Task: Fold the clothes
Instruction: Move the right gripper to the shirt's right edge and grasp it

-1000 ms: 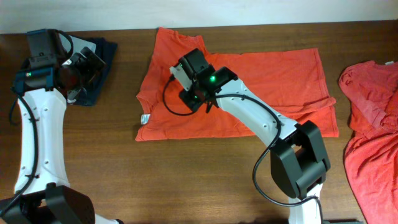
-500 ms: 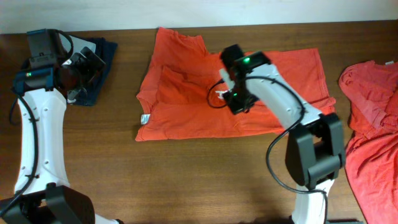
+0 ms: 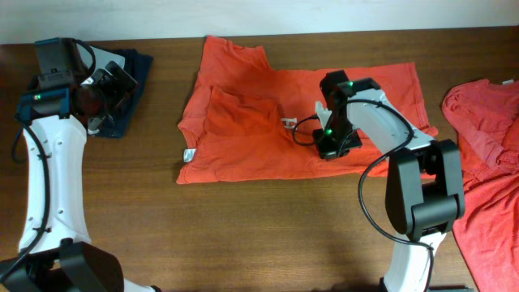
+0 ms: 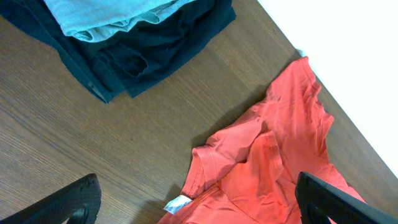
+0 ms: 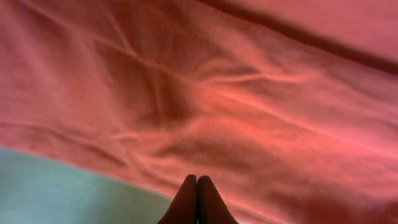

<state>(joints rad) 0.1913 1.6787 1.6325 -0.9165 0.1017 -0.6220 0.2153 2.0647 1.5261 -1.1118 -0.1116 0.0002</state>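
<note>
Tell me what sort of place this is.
Likely a robotics test bench: a white left arm and right arm at a wooden table, an orange-red T-shirt spread flat, and a folded dark navy garment set aside.

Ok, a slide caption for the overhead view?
Right gripper, shut, over the spread orange-red cotton T-shirt; left gripper open by the folded dark navy garment; second crumpled orange-red T-shirt lies aside.

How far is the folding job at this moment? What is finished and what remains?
Done: little. On the spread T-shirt one flap near its left end looks turned in. In hand: the right arm hangs over that shirt, jaws shut, apparently gripping nothing; the left arm hangs by a dark folded garment, jaws open. Left: most folds here, plus the crumpled T-shirt at the right edge, not yet touched.
</note>
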